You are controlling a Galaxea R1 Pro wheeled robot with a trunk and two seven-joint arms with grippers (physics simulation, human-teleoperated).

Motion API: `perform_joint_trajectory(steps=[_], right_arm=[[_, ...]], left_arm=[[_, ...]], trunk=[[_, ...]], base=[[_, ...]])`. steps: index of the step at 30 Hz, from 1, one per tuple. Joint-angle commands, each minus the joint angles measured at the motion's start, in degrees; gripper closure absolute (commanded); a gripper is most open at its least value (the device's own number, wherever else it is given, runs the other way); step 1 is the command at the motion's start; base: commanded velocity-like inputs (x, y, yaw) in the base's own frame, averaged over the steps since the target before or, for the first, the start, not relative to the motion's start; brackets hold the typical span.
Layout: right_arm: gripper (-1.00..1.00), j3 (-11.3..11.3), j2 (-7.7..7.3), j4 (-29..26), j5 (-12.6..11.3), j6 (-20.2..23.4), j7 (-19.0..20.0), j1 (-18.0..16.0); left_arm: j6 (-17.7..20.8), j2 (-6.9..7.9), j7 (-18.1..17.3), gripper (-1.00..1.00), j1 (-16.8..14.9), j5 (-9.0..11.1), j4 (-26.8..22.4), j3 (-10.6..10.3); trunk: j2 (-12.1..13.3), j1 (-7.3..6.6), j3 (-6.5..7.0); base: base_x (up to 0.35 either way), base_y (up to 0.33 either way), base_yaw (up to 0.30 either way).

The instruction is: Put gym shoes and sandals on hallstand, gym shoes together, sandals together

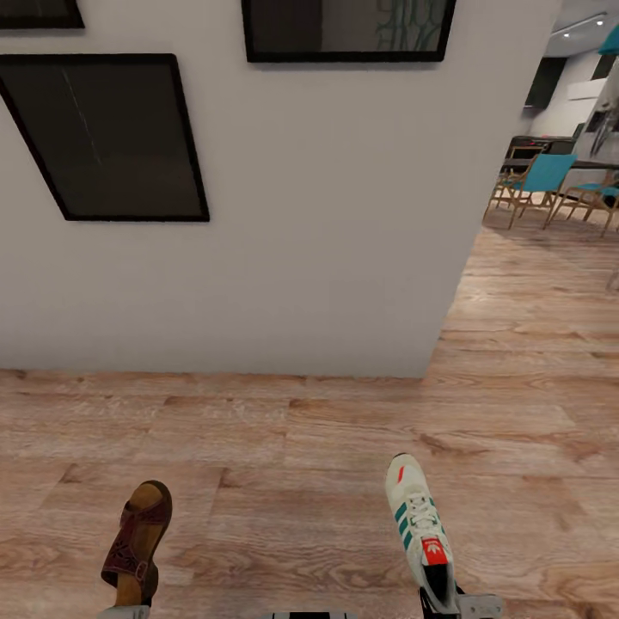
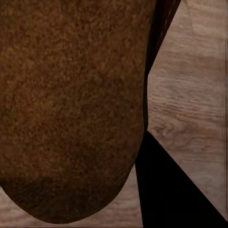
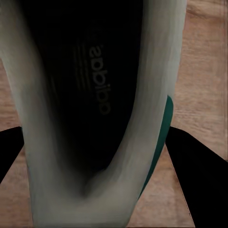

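Now sandal point(image 1: 137, 537) in left tool, gym shoe point(image 1: 419, 529) in right tool.

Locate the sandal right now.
In the head view the sandal is at lower left, held at its heel end by the left gripper above the corridor floor; the gym shoe sits across at lower right.

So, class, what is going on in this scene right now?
A two-armed robot faces a plain white wall hung with dark framed pictures. Its left gripper holds a dark brown leather sandal with a tan footbed by the heel, and its right gripper holds a cream-white lace-up sneaker with green stripes the same way. Both shoes point out over the wood-plank floor. Turquoise chairs stand in the room beyond.
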Motion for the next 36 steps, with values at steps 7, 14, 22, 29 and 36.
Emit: perform_joint_trajectory(steps=[7, 14, 22, 29, 36], right_arm=[[1.00, 0.6, -0.08, 0.1, -0.8, -0.2, -0.2, -0.1], [1.00, 0.6, -0.08, 0.1, -0.9, -0.2, -0.2, -0.1], [1.00, 0.6, -0.08, 0.1, -0.9, -0.2, -0.3, -0.1], [1.00, 0.6, -0.08, 0.1, -0.9, -0.2, -0.3, -0.1], [1.00, 0.6, -0.08, 0.1, -0.9, -0.2, -0.3, -0.1]], left_arm=[[-0.1, -0.07, -0.5, 1.00, 0.0, -0.3, 0.0, 0.4], [-0.2, -0.29, -0.6, 1.00, 0.0, -0.7, 0.1, 0.3], [-5.9, -0.35, -0.5, 1.00, 0.1, -0.7, 1.6, 0.4], [-8.8, -0.30, -0.5, 1.00, 0.1, -0.5, 3.5, 0.4], [-8.8, -0.37, -0.5, 1.00, 0.1, -0.5, 3.5, 0.4]], trunk=[[0.0, -0.01, 0.17], [0.0, -0.01, 0.41], [0.0, -0.01, 0.71], [0.0, -0.01, 0.97], [0.0, -0.01, 1.23]], base=[[0.000, 0.000, -0.291], [0.000, 0.000, -0.292], [0.000, 0.000, -0.291], [0.000, 0.000, -0.291], [0.000, 0.000, -0.291]])
